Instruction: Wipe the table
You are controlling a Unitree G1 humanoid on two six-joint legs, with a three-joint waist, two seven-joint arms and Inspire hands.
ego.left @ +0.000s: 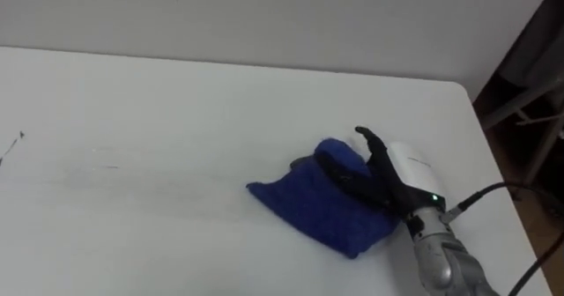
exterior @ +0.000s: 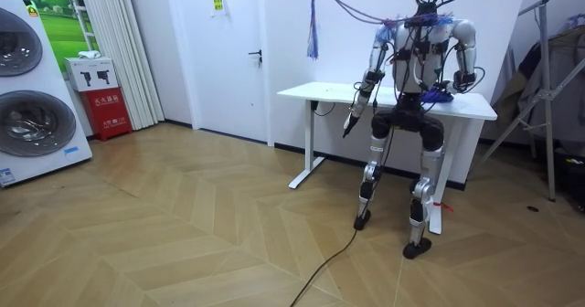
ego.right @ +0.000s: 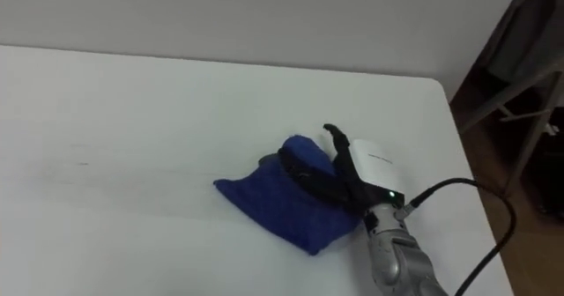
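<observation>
Presently: blue cloth, bunched, near the table's right edge, under the right hand, whose fingers lie nearly straight on top, pressing rather than gripping; best kept flat and swept leftward in overlapping passes; the room view adds the left hand, hanging below the front edge.

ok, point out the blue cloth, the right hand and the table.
blue cloth (ego.left: 300, 203), left eye view, flat middle of the fabric.
right hand (ego.left: 407, 166), left eye view, white back of the hand.
table (ego.left: 176, 102), left eye view, bare white top.
</observation>
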